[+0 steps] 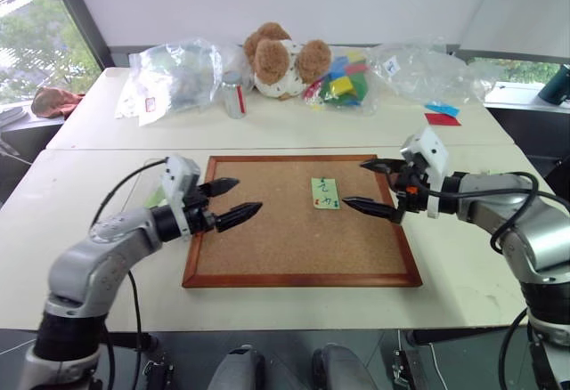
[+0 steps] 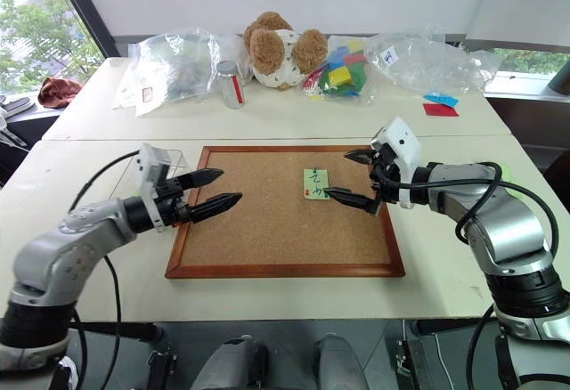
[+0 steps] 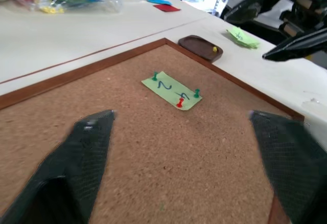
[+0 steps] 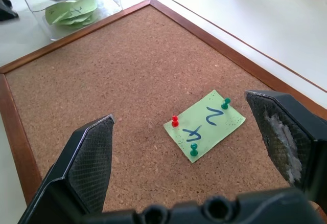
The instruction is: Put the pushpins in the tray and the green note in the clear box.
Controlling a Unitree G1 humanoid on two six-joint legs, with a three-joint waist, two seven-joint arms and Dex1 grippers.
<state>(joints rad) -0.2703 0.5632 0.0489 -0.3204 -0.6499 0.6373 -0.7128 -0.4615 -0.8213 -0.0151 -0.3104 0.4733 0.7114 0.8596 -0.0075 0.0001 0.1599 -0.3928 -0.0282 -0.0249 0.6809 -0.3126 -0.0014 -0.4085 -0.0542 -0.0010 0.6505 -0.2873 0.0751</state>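
Cork surface: a large wood-framed cork board (image 1: 294,225) lies flat on the white table (image 1: 107,185), between the two arms.
Green note: a small pale green rectangular paper note with dark handwritten marks (image 1: 325,193) lies on the right half of the cork, not yet lifted.
Pushpins on the note: three tiny plastic-headed pushpins (image 4: 193,150), two green and one red, stand in the note and hold it to the cork.
Tray: a small dark brown shallow dish with rounded corners (image 3: 201,47) sits just beyond the right edge of the board; one yellowish pin (image 3: 215,49) already lies in it.
Clear box: a small transparent plastic box with low walls (image 4: 76,12) stands off the left edge of the board and already holds several like green notes.
Left gripper: the left gripper (image 1: 233,201) hovers over the left part of the cork, fingers apart, holding nothing.
Right gripper: the right gripper (image 1: 374,187) hangs just right of the note, jaws wide, holding nothing.
Progress: judged early; three pins and the note are left to move.
Hard to make out: in the head views the tray sits behind the right gripper; a loose pile of green notes (image 3: 243,36) lies beyond the tray.
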